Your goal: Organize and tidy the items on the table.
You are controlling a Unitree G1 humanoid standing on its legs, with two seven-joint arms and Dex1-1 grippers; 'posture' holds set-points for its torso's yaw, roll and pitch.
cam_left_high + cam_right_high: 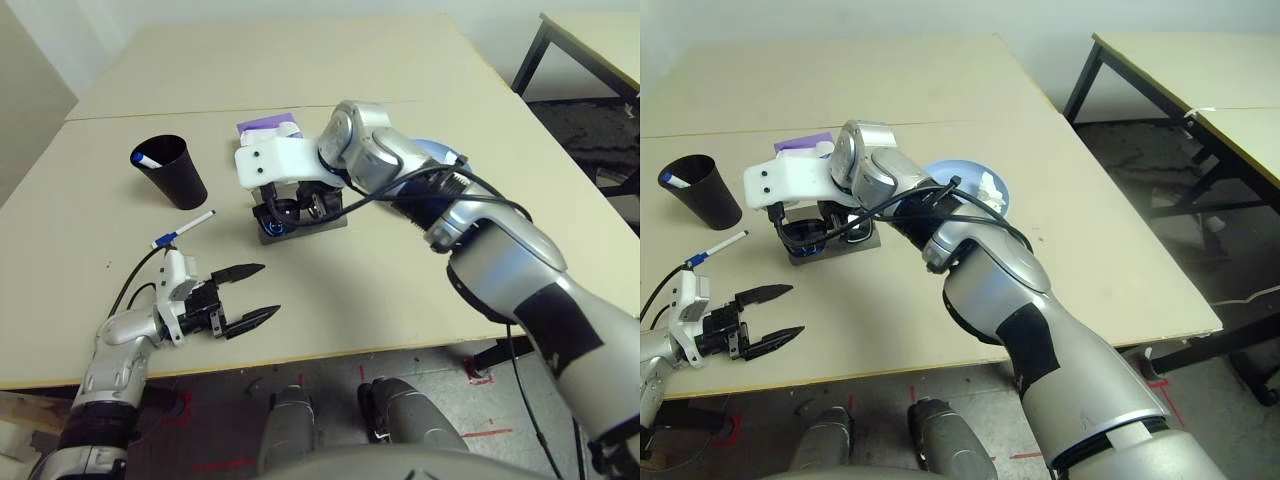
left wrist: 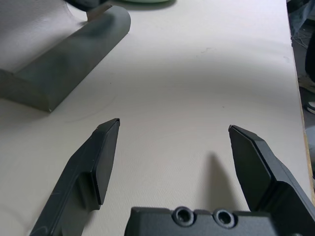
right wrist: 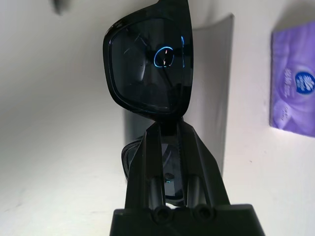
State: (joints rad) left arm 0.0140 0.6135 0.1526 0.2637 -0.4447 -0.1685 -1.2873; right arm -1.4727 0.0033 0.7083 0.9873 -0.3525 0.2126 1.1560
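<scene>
The right gripper point(image 3: 167, 135) was clamped on the black sunglasses point(image 3: 147, 69), just above the grey glasses case point(image 1: 300, 228) — its arm hid most of the case and of the blue plate point(image 1: 975, 180) beyond. The left gripper point(image 1: 250, 292) hung wide open and empty over the table point(image 1: 400, 300), a marker point(image 1: 185, 230) lying just past it. A second marker stood in the black cup point(image 1: 172, 172) — cap and part of the barrel visible.

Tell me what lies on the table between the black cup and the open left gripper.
One white marker with a blue cap lies between the black cup and the left gripper, seen in both eye views.
</scene>
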